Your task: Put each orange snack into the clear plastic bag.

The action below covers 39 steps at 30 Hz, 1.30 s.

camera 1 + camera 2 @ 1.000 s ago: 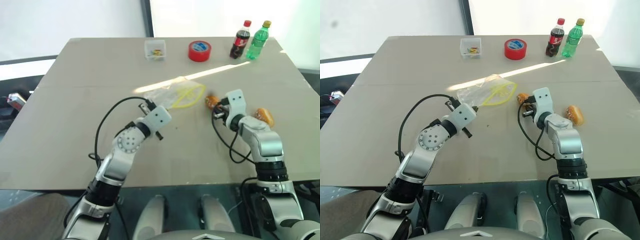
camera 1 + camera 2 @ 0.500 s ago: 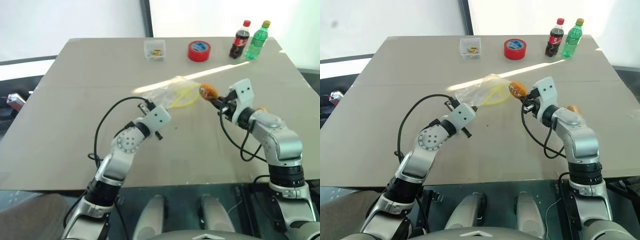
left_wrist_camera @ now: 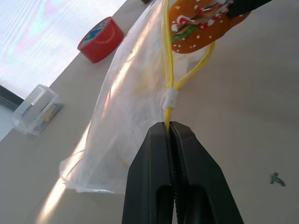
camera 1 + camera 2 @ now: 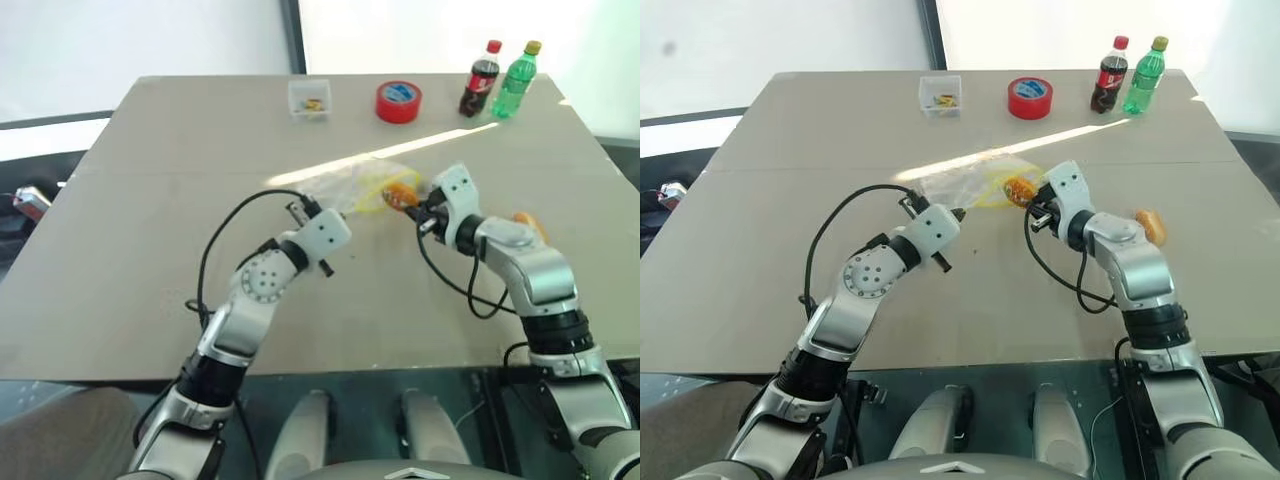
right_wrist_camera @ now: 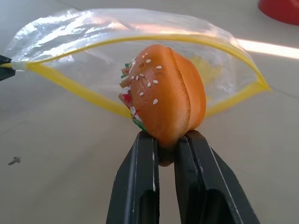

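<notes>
The right end effector point(image 5: 164, 154) is clamped on one orange snack point(image 5: 163, 106), a little burger-shaped bun, holding it at the mouth of the clear plastic bag point(image 3: 126, 112); the left end effector point(image 3: 171, 135) is pinched shut on the bag's yellow seal strip point(image 3: 167, 70), lifting that edge so the mouth gapes toward the bun. To do this step well, I judge the left side should keep the strip raised and taut; the right should push the bun well past the yellow rim before letting go, or it may catch on the strip and roll back onto the counter point(image 4: 150, 250). The bag looks empty so far; the second orange snack point(image 4: 1151, 226) lies on the counter beside the right arm. A small clear box point(image 4: 310, 98) near the far edge holds a few yellow bits.
</notes>
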### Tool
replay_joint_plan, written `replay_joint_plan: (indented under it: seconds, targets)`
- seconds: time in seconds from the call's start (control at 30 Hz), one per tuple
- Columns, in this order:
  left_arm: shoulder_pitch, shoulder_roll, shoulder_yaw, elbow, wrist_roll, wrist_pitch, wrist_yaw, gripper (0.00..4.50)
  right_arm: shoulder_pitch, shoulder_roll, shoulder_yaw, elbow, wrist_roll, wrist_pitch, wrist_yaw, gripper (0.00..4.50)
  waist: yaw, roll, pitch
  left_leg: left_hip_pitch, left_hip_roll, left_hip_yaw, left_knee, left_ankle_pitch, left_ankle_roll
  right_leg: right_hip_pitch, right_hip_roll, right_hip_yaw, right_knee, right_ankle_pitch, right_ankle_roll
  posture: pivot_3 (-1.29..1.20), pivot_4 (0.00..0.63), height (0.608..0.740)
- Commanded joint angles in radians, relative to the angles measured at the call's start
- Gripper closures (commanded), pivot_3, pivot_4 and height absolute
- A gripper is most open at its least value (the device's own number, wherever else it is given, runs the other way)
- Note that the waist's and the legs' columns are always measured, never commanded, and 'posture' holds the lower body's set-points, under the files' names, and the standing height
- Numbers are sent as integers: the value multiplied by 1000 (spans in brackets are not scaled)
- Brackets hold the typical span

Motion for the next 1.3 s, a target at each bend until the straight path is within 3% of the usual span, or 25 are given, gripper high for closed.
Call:
replay_joint_plan:
  seconds: [0.03, 0.37, 0.53, 0.6, 0.67, 1.0, 1.3]
  targets:
    - [-22, -1, -27, 0, 4, -40, -17, 4500, -67, 16, 23, 62, -25, -78, 15, 4020, 0, 0, 0, 0, 0, 0, 0, 0, 0, 0, 0, 0, 0, 0, 0, 0, 150, 740]
    - [-64, -49, -46, 53, 5, -61, -4, 4500, -119, 100, 100, 136, -66, -202, 58, 4020, 1, 0, 0, 0, 0, 0, 0, 0, 0, 0, 0, 0, 0, 0, 0, 0, 150, 740]
    - [-64, -65, -41, 54, -5, -62, -4, 4500, -124, 100, 133, 154, -116, -246, 65, 2595, 0, 0, 0, 0, 0, 0, 0, 0, 0, 0, 0, 0, 0, 0, 0, 0, 150, 740]
    - [-63, -65, -39, 54, -6, -62, -4, 4500, -117, 91, 135, 159, -140, -269, 59, 1679, 0, 0, 0, 0, 0, 0, 0, 0, 0, 0, 0, 0, 0, 0, 0, 0, 150, 740]
    - [-59, -63, -34, 52, -6, -61, -3, 4500, -100, 66, 129, 150, -157, -289, 65, 1099, 0, 0, 0, 0, 0, 0, 0, 0, 0, 0, 0, 0, 0, 0, 0, 0, 150, 740]
    - [-48, -68, -3, 60, -19, -47, 21, 4500, 59, -137, -24, -149, -8, -98, 202, 1099, 5, 0, 0, 0, 0, -1, 0, 0, 0, 0, 0, 0, -1, 0, 0, 0, 150, 740]
    - [-30, -71, -9, 50, -20, -44, 25, 4500, 141, -278, -207, -116, -51, 71, 25, 1099, 7, 0, 0, -1, 0, 0, 0, 0, 0, 0, 0, 0, -1, 0, 0, 0, 150, 740]
